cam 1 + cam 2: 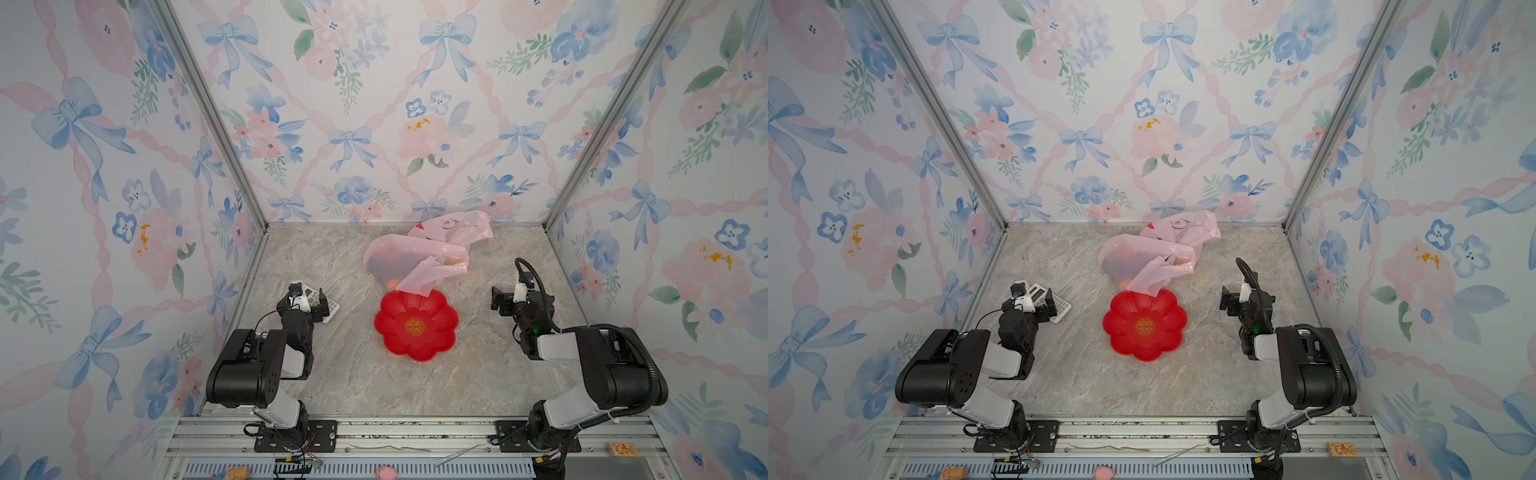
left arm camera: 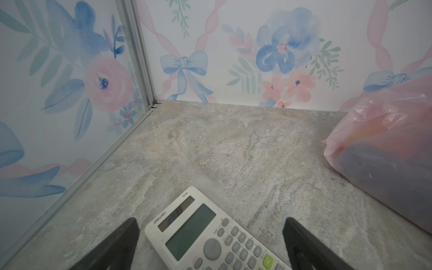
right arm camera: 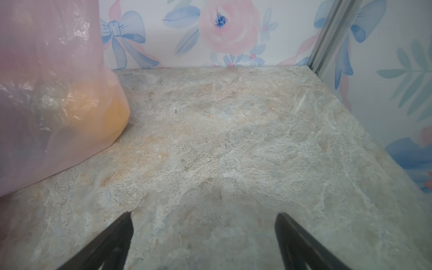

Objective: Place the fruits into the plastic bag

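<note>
Legibly, "deli" and "AC" are printed on the calculator (image 2: 210, 236) beneath the left gripper (image 2: 210, 221), spread empty like the right gripper (image 3: 203, 215).

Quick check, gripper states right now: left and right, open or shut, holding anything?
Left gripper: open, empty, over the white plastic calculator.
Right gripper: open, empty, over the grey marble-patterned tabletop.
</note>
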### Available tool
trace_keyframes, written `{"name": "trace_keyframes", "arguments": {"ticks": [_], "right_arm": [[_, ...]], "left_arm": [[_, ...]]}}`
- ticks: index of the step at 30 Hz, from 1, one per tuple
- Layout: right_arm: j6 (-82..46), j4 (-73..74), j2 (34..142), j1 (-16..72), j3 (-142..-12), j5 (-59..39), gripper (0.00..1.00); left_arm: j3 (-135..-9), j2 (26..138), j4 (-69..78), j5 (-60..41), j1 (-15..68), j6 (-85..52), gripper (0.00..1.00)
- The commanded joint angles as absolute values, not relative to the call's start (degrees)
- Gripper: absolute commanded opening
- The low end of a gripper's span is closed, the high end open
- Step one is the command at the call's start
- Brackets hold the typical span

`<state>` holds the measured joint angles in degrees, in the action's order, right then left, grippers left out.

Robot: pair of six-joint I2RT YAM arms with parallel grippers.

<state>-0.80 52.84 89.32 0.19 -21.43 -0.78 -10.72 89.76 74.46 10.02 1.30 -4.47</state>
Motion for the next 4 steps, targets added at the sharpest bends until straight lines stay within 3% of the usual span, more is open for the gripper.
{"name": "trace_keyframes", "arguments": {"ticks": [1,4], "right_arm": [[-0.5,52.1,88.9,0.8,-22.6,-0.1,0.96],[-0.5,52.2,88.9,0.7,-22.6,-0.1,0.96]], "left_arm": [[-11.5,90.1,74.5,10.5,1.4,-3.5,0.98],[-11.6,90.2,74.5,10.5,1.4,-3.5,0.98]]}}
